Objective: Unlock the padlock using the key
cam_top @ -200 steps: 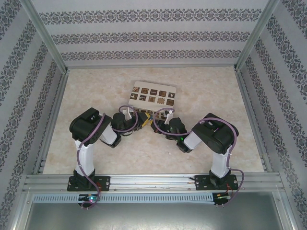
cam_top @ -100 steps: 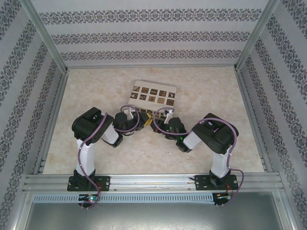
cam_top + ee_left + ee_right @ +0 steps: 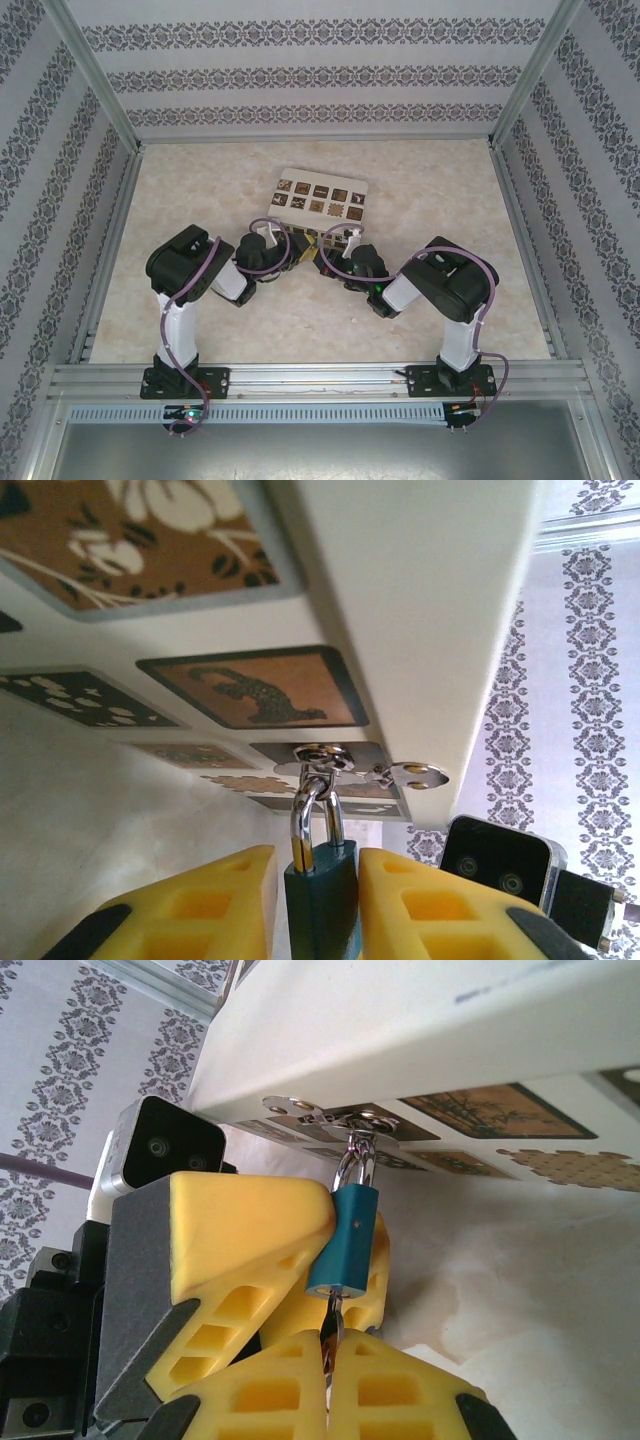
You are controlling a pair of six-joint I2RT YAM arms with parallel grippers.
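Note:
The tiny teal-blue padlock (image 3: 322, 900) hangs by its silver shackle (image 3: 303, 810) from a metal hasp (image 3: 325, 757) on the white box's side. My left gripper (image 3: 318, 915) is closing on the padlock's body, one yellow finger on each side. In the right wrist view the padlock (image 3: 346, 1238) tilts between those left fingers (image 3: 240, 1250). A silver key (image 3: 331, 1328) stands in the keyhole at its bottom end, and my right gripper (image 3: 328, 1360) is shut on the key. From above, the left gripper (image 3: 298, 248) and right gripper (image 3: 322, 256) meet at the box's near side.
The white box (image 3: 320, 196) with brown patterned squares sits mid-table, just beyond both grippers. Patterned walls and metal frame rails enclose the table (image 3: 430, 190) on three sides. The other arm's wrist camera housing (image 3: 495, 865) sits close to the padlock.
The left arm swayed slightly to the right and came back. The left gripper closed a little, the right grip stayed the same, and the box has not moved.

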